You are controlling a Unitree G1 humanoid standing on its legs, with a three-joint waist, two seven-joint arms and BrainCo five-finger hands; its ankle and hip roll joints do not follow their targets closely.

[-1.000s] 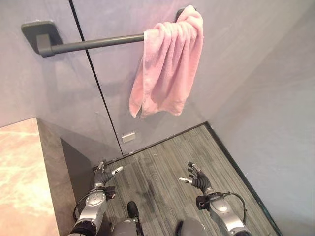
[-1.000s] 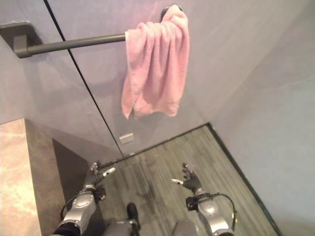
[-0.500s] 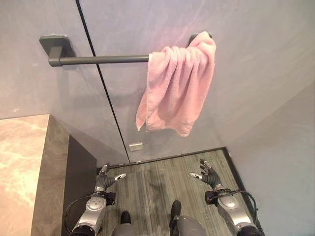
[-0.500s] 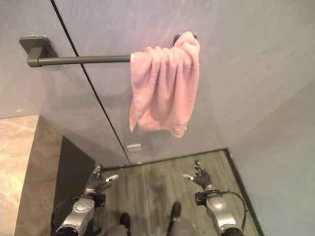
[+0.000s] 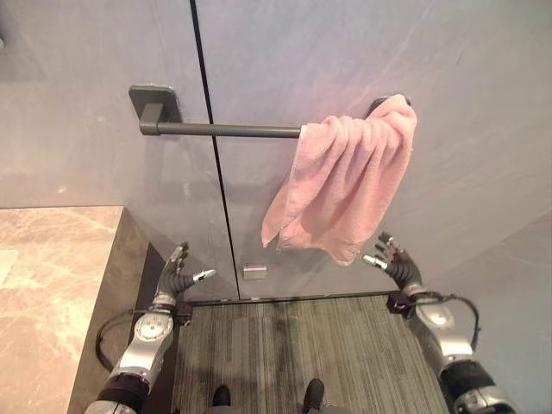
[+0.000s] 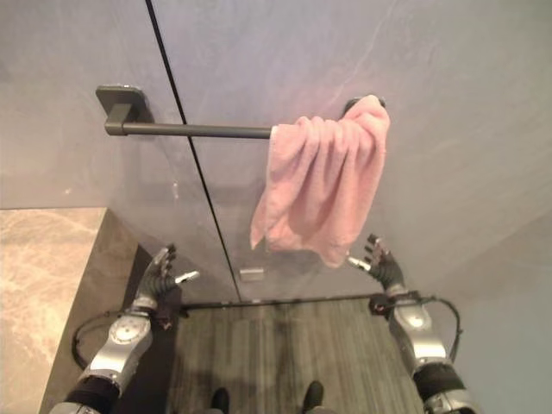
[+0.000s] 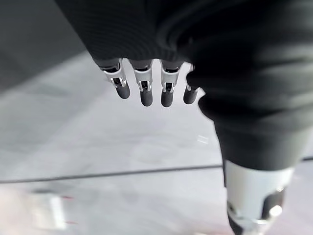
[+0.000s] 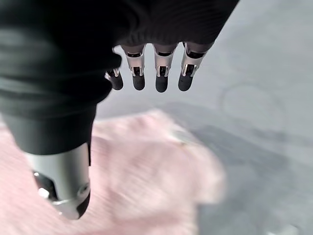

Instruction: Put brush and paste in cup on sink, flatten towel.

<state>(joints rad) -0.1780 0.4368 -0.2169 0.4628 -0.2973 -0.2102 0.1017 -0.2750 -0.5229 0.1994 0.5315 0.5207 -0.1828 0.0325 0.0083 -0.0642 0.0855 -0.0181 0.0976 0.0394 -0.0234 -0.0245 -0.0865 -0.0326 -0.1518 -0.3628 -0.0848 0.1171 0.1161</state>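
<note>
The pink towel hangs bunched at the right end of the dark towel bar, with the released right hand near its lower corner and the released left hand beside the marble counter.

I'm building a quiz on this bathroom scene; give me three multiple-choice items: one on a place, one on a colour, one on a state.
1. Where does the towel hang on the dark metal wall bar?
A. bunched at its right end
B. spread along its whole length
C. at its left end

2. What colour is the terry towel?
A. white
B. pink
C. blue

3. How is the right hand?
A. shut on the towel
B. open, holding nothing
C. curled into a fist

Key: 1 A, the pink towel crowds the bar's right end. 2 B, it is pink. 3 B, the right hand has straight fingers beside the towel's lower corner.
</note>
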